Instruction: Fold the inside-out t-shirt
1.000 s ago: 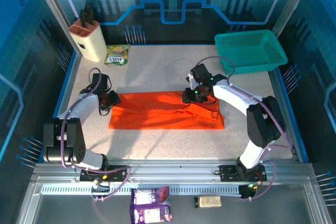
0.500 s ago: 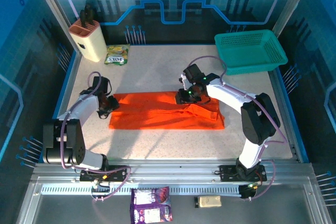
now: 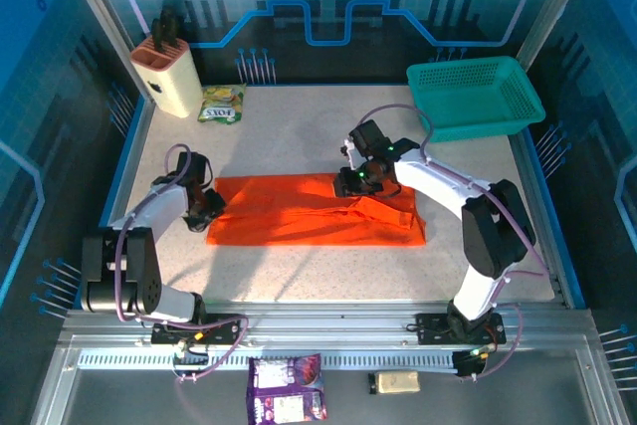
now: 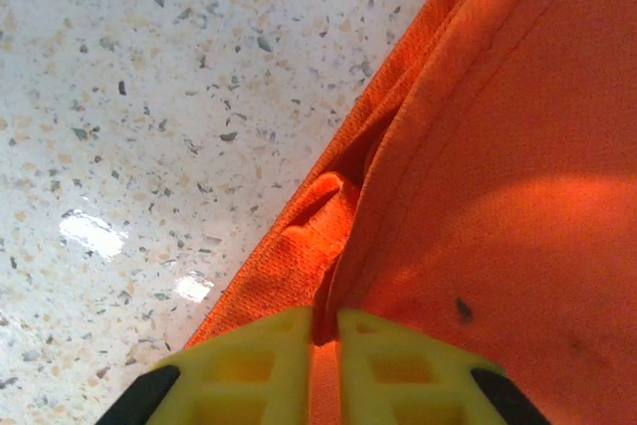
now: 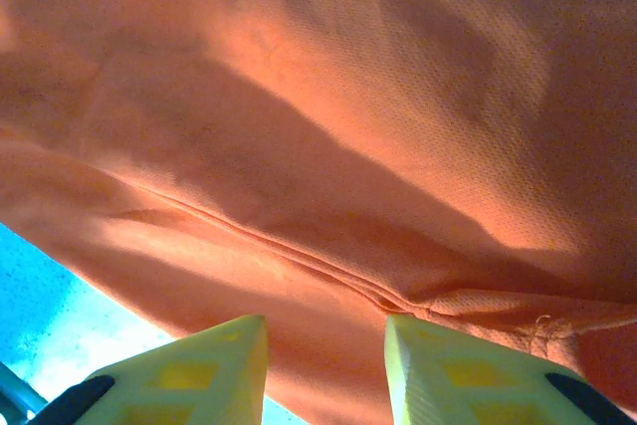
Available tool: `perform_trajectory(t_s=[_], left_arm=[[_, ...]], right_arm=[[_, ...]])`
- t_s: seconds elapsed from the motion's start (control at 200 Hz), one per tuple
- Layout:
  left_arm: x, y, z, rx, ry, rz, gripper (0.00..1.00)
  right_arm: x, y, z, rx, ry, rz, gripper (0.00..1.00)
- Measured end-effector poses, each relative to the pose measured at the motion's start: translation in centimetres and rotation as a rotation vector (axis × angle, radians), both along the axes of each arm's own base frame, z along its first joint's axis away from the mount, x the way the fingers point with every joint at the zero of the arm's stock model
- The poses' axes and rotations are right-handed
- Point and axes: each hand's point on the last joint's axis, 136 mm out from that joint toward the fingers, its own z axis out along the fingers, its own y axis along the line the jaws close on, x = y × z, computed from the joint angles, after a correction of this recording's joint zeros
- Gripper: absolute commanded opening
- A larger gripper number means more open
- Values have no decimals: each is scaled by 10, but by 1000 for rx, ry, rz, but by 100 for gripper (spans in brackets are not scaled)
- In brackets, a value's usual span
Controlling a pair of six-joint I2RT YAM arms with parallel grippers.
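The left gripper (image 4: 326,318) has its two yellow fingers pressed together, and a thin fold of the inside-out t-shirt (image 4: 498,146) is pinched between them, so it is grasping the cloth. In the top view this gripper (image 3: 209,204) sits at the left end of the shirt, low over the table (image 3: 299,136). The right gripper (image 5: 326,330) has its two yellow fingers apart; orange cloth (image 5: 348,97) with one seam line shows in the gap, and nothing is clamped. In the top view the right gripper (image 3: 350,184) is at the far edge of the shirt, a little right of its middle.

There is one t-shirt (image 3: 309,218). It lies flat as a long band across the middle of the table, from left to right, with some wrinkles at its right end.

Further out there is one teal basket (image 3: 468,69) at the far right corner, one beige knife block (image 3: 169,75) at the far left corner, and one green packet (image 3: 221,105) just beside the block. Before the near edge, on the metal frame, lie one purple packet (image 3: 286,390) and one small tan object (image 3: 395,382)
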Motion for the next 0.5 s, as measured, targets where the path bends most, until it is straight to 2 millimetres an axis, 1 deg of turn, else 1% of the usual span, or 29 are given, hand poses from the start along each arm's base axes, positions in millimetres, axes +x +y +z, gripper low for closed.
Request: perform_trajectory(t_s=[0.115, 0.31, 0.5], left_arm=[[3, 0, 7, 0, -29, 0, 0], [11, 1, 18, 6, -59, -5, 0], [13, 2, 27, 21, -93, -20, 0]], right_arm=[[-1, 0, 4, 3, -6, 0, 36], [-1, -1, 4, 0, -5, -1, 36], [-3, -3, 0, -4, 4, -2, 36]])
